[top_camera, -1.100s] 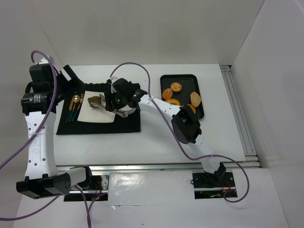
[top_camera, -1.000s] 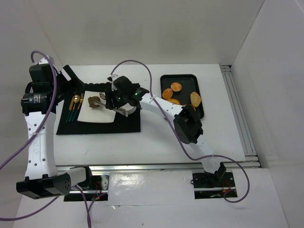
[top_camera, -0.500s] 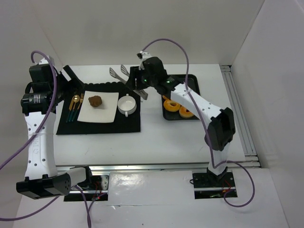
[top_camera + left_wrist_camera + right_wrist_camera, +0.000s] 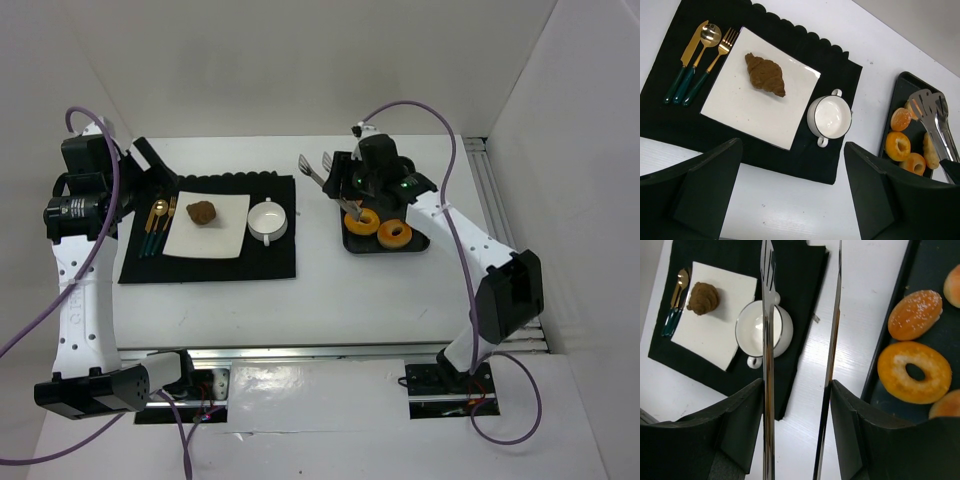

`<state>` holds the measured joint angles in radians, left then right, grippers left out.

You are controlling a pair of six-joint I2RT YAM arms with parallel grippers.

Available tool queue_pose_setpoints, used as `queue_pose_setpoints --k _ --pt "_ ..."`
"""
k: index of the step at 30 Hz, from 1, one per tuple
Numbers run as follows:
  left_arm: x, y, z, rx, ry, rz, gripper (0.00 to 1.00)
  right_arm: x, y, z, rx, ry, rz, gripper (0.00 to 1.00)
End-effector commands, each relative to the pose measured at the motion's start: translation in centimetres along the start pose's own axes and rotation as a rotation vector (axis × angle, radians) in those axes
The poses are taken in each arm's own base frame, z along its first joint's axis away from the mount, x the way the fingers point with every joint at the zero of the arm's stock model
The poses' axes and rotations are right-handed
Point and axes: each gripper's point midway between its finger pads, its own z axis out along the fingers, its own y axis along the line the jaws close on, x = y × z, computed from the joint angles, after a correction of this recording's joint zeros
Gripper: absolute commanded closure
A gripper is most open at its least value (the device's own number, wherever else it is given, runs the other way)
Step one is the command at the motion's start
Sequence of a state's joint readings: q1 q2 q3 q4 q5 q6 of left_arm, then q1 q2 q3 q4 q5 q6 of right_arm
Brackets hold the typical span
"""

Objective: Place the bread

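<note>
- We see a white table (image 4: 330, 300) closed in by plain white walls (image 4: 300, 60), with a metal rail (image 4: 505, 240) running along its right side.
- On the left half lies one black placemat (image 4: 270, 262) with a scalloped far edge, and on the right half one black tray (image 4: 905, 85).
- The croissant (image 4: 202, 212) rests on the far part of the one white square plate (image 4: 200, 240), which sits on the placemat.
- The right gripper (image 4: 796, 390) hangs over the left edge of the tray, well apart from the croissant, and the bowl (image 4: 267, 220) stands between the two.
- That pincer is clamped on one pair of metal tongs (image 4: 768, 340). The two blades stand apart with nothing between them, and they point toward the placemat.
- From the right wrist, the croissant shows up and left of the left blade, beyond the bowl.
- The left gripper (image 4: 792, 145) is held high over the far left of the table. Its jaws are wide and hold nothing, and the croissant lies below and ahead of it.
- We count one croissant, one two-handled white bowl and three gold pieces of cutlery with dark green handles: knife (image 4: 692, 47), spoon (image 4: 710, 34) and fork (image 4: 726, 40).
- The cutlery lies side by side to the left of the plate.
- In the tray we count at least four orange breads (image 4: 898, 145), two of them rings. The tongs cover part of it, so we cannot tell the full number.
</note>
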<state>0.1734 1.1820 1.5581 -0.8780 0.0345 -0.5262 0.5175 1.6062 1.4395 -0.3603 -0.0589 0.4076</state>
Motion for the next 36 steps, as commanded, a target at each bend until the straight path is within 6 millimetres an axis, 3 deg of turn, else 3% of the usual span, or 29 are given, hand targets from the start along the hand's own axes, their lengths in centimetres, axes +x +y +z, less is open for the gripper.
queue_pose_setpoints --k 1,4,8,16,22,31,36 --pt "-1.5 -0.9 -0.7 0.04 -0.051 0.012 0.05 -1.2 -0.6 -2.8 0.017 -0.051 0.014 0.39" --pt "-1.4 -1.0 -0.7 0.048 -0.047 0.013 0.05 1.1 -0.4 -3.2 0.03 -0.009 -0.033 0.39" --pt "-1.5 -1.1 -0.4 0.048 -0.047 0.013 0.05 7.1 -1.3 -2.7 0.099 0.093 -0.093 0.39" --pt "-1.2 -1.1 -0.2 0.052 -0.035 0.012 0.05 14.3 -0.6 -2.5 0.149 0.126 -0.129 0.39" --pt "-0.9 -1.0 0.0 0.049 -0.026 0.002 0.05 20.0 -2.3 -1.4 0.217 0.188 -0.175 0.39" --pt "-0.5 -0.7 0.4 0.044 -0.017 0.001 0.05 23.8 -4.0 -0.2 0.257 0.225 -0.285 0.38" --pt "-0.5 -0.7 0.6 0.044 -0.017 0.001 0.05 25.3 -4.7 0.2 0.292 0.253 -0.318 0.24"
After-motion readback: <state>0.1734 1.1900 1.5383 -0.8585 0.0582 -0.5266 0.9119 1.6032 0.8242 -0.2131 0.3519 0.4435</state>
